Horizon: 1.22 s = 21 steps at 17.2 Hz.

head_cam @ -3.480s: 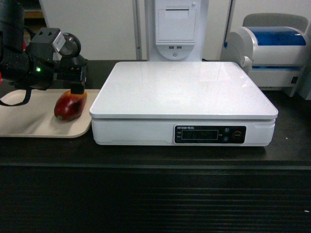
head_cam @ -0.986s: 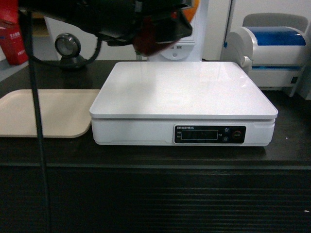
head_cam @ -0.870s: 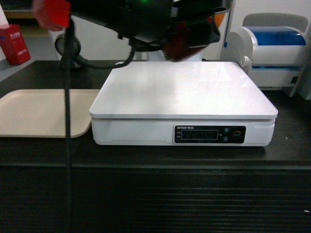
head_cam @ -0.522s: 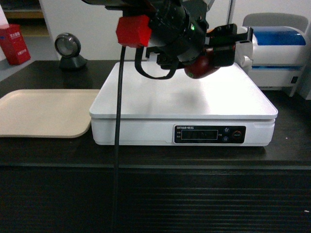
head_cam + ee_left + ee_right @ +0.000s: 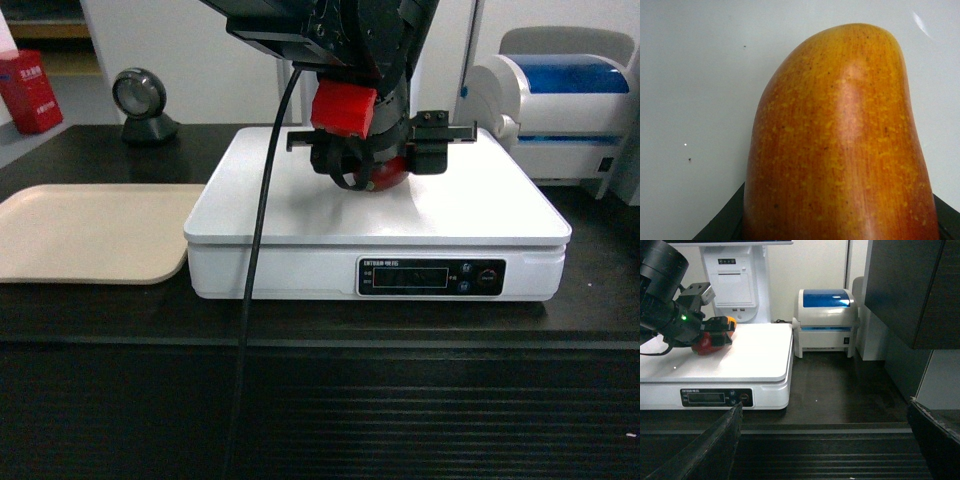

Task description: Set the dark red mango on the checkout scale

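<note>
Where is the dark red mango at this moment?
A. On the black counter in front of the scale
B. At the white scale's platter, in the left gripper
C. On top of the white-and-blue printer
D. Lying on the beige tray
B: the head view shows the dark red mango low at the scale platter with the left gripper closed around it, and the right wrist view agrees; the beige tray is bare.

No legible text (scale (image 5: 378, 200) display label too blurred)
</note>
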Motion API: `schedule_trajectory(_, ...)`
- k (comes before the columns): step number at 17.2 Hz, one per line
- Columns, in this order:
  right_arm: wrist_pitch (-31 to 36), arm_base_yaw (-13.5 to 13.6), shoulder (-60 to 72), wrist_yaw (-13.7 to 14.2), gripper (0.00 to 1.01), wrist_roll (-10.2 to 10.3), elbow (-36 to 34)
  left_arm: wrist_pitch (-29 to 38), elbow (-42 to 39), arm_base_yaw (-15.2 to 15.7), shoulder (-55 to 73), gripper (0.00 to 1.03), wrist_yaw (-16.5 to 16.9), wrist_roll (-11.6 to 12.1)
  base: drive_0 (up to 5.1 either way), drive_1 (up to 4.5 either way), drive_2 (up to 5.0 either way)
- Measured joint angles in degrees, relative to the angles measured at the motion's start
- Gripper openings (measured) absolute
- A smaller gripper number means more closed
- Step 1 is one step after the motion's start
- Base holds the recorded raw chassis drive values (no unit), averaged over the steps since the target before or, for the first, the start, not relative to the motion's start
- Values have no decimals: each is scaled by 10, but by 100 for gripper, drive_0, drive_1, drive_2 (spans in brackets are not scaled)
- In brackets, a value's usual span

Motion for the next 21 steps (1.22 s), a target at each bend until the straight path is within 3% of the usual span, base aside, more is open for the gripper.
schedule_trajectory(4, 0, 0, 0, 0, 98, 0, 0, 0, -1, 0, 0, 59, -3, 9, 0, 0, 0)
schedule_trajectory(6, 0, 0, 0, 0, 98, 0, 0, 10, -9, 2, 0, 72, 0, 10, 0, 0, 0)
schedule_trajectory(9, 0, 0, 0, 0, 98, 0, 0, 31, -33, 3, -13, 98, 5, 25, 0, 0, 0)
schedule_trajectory(15, 0, 0, 0, 0, 98, 0, 0, 78, -83, 2, -70, 98, 24, 56, 0, 0, 0)
schedule_trajectory(18, 0, 0, 0, 0, 98, 0, 0, 138, -137, 0, -121, 98, 66, 90, 0, 0, 0)
schedule_trajectory(21, 0, 0, 0, 0, 98, 0, 0, 195, -232, 11, -214, 98, 146, 164, 0, 0, 0)
